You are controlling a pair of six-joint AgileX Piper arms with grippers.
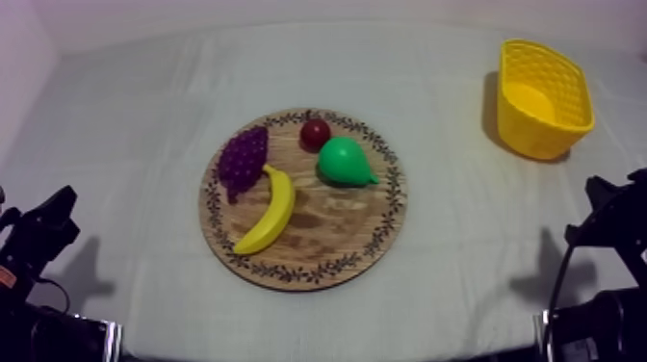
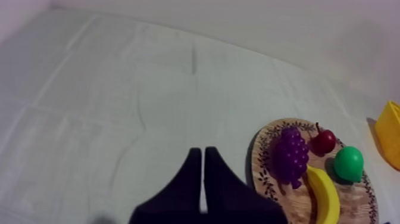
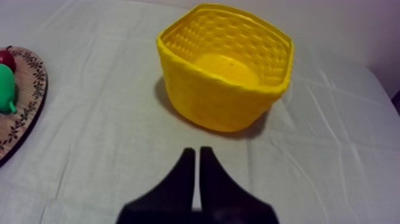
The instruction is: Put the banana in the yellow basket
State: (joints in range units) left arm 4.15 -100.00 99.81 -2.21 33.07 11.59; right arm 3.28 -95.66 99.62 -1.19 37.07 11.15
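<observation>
A yellow banana (image 1: 270, 212) lies on the left half of the round wooden board (image 1: 332, 241) in the middle of the table, just below a bunch of purple grapes (image 1: 242, 160). The yellow basket (image 1: 539, 140) stands at the far right with nothing in it. My left gripper (image 2: 203, 159) is shut, its fingers together as a narrow wedge over bare cloth left of the board (image 2: 262, 173), and it rests low at the left (image 1: 58, 207). My right gripper (image 3: 196, 158) is shut too, pointing at the basket (image 3: 208, 104) a short way in front of it.
A green pear (image 1: 344, 162) and a small red fruit (image 1: 315, 133) sit on the board's far part, close to the banana's upper end. Bare cloth lies between the board and the basket. The table's edges run at the far side and at the left.
</observation>
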